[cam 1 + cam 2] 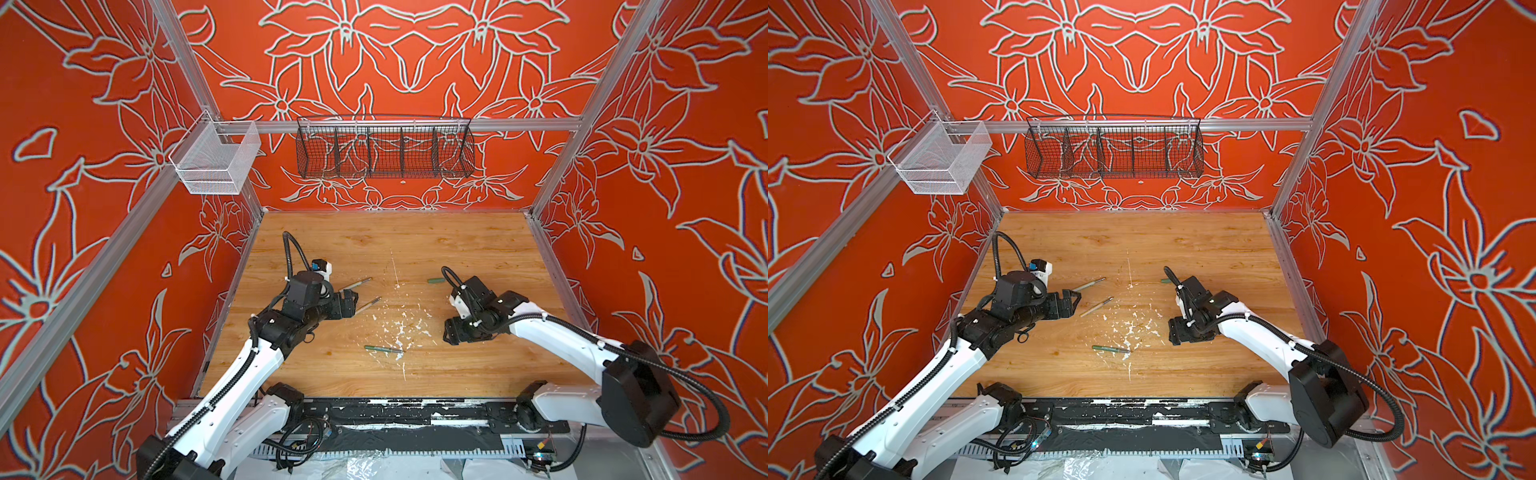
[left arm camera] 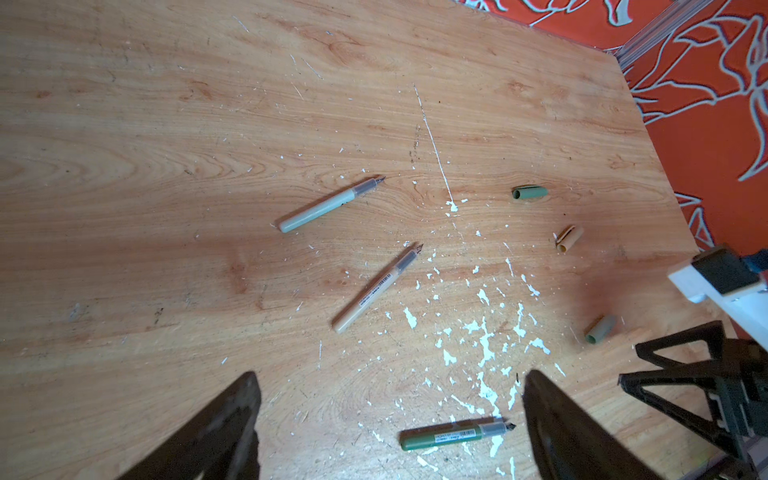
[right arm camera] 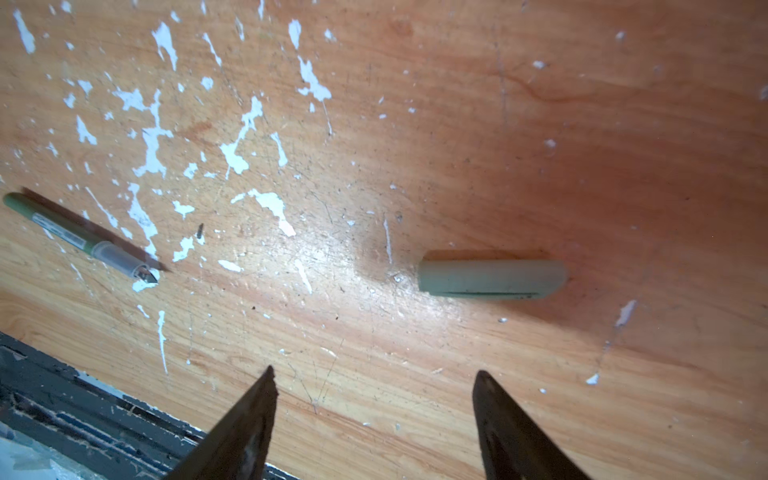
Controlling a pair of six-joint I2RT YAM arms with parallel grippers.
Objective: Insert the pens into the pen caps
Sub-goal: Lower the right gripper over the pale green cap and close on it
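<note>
Three pens lie on the wooden table: a pale green pen [image 2: 328, 205] [image 1: 355, 284], a tan pen [image 2: 376, 289] [image 1: 368, 305] and a dark green pen [image 2: 455, 435] [image 1: 383, 348] [image 3: 81, 235]. To their right lie three pen caps: dark green [image 2: 530, 193] [image 1: 436, 280], tan [image 2: 568, 238] and light green [image 2: 600, 329] [image 3: 492, 277]. My left gripper [image 2: 390, 374] [image 1: 353, 301] hovers open and empty beside the tan pen's blunt end. My right gripper [image 3: 376, 370] [image 1: 451, 332] is open and empty, low over the table, with the light green cap just beyond its fingertips.
White paint flecks [image 1: 401, 328] cover the table's middle. A black wire basket [image 1: 384, 149] and a white mesh basket [image 1: 216, 162] hang on the rails above the back. A black rail [image 1: 374, 409] runs along the table's front edge.
</note>
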